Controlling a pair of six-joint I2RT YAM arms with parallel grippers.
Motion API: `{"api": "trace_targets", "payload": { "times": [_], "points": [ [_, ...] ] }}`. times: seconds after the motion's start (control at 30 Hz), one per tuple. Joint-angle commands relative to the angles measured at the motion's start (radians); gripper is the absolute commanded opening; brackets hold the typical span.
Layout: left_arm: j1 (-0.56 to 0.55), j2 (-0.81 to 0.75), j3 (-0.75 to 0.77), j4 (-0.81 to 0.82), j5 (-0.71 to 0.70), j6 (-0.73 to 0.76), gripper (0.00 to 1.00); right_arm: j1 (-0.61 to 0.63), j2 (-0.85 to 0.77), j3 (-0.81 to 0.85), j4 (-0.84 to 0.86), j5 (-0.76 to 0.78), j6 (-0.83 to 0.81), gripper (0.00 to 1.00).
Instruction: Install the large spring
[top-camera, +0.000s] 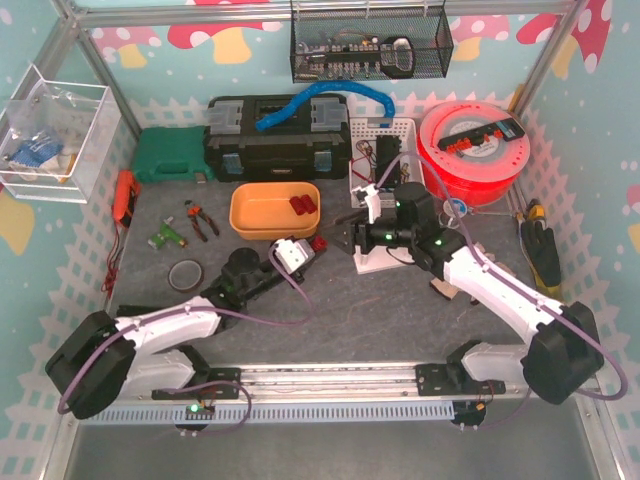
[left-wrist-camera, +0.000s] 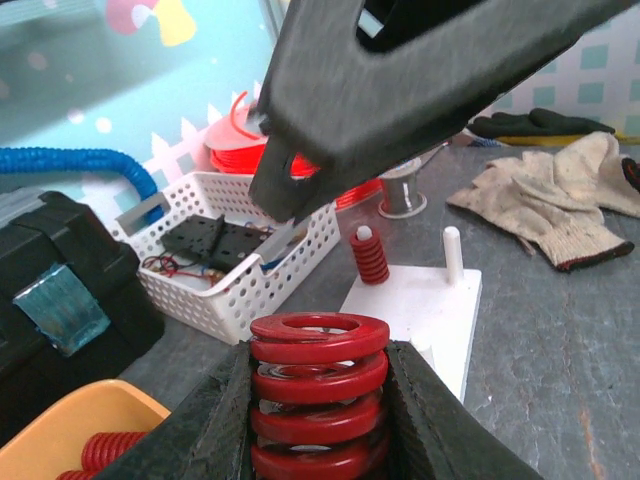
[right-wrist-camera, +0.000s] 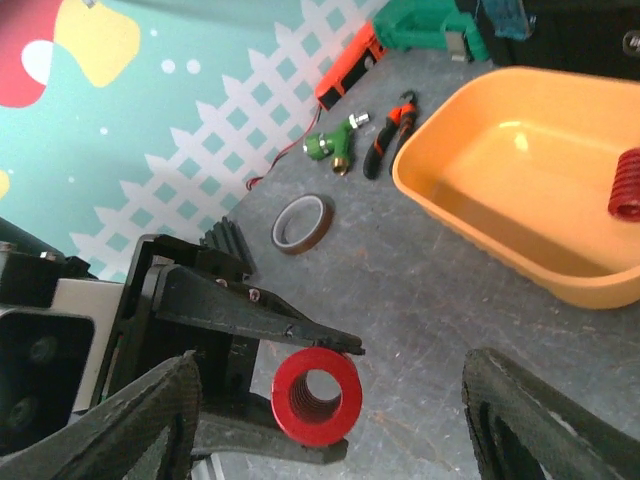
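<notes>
The large red spring (left-wrist-camera: 318, 395) stands upright between my left gripper's (left-wrist-camera: 318, 352) fingers, which are shut on it. In the top view this gripper (top-camera: 311, 248) is just left of the white peg base (top-camera: 373, 258). The base (left-wrist-camera: 425, 300) carries a small red spring (left-wrist-camera: 369, 256) on one peg and a bare peg (left-wrist-camera: 452, 254) beside it. My right gripper (top-camera: 352, 232) is open and empty, hovering above the base's left end. In the right wrist view its jaws (right-wrist-camera: 335, 385) stand wide apart, framing the held spring (right-wrist-camera: 316, 396) from above.
An orange tray (top-camera: 248, 218) with red springs lies behind the left gripper. A white basket (left-wrist-camera: 235, 290), a black toolbox (top-camera: 275, 135) and a red filament spool (top-camera: 470, 150) stand at the back. Gloves (left-wrist-camera: 550, 200), a tape roll (right-wrist-camera: 305, 222) and pliers (right-wrist-camera: 385, 145) lie on the mat.
</notes>
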Motion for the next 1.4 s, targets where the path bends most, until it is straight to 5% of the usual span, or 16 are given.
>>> {"api": "trace_targets", "payload": {
  "times": [0.0,0.33,0.67,0.87,1.03,1.37],
  "points": [
    [-0.021,0.016,0.040,0.059,0.007,0.038,0.02,0.029,0.044,0.031,-0.022,-0.046,-0.032,0.71],
    [-0.036,0.028,0.066,0.040,0.009,0.052,0.01,0.069,0.109,0.052,-0.067,-0.027,-0.081,0.62],
    [-0.039,0.027,0.063,0.030,-0.007,0.059,0.02,0.075,0.104,0.042,-0.058,-0.031,-0.088,0.34],
    [-0.039,0.025,0.057,0.028,-0.033,0.055,0.32,0.075,0.086,0.026,-0.032,-0.009,-0.081,0.01],
    [-0.038,0.014,0.052,0.000,-0.066,0.044,0.61,0.074,0.036,0.005,-0.006,0.078,-0.059,0.00],
    [-0.039,-0.015,0.098,-0.147,-0.142,-0.036,0.93,0.042,-0.080,-0.064,-0.062,0.492,-0.016,0.00]
  ]
}}
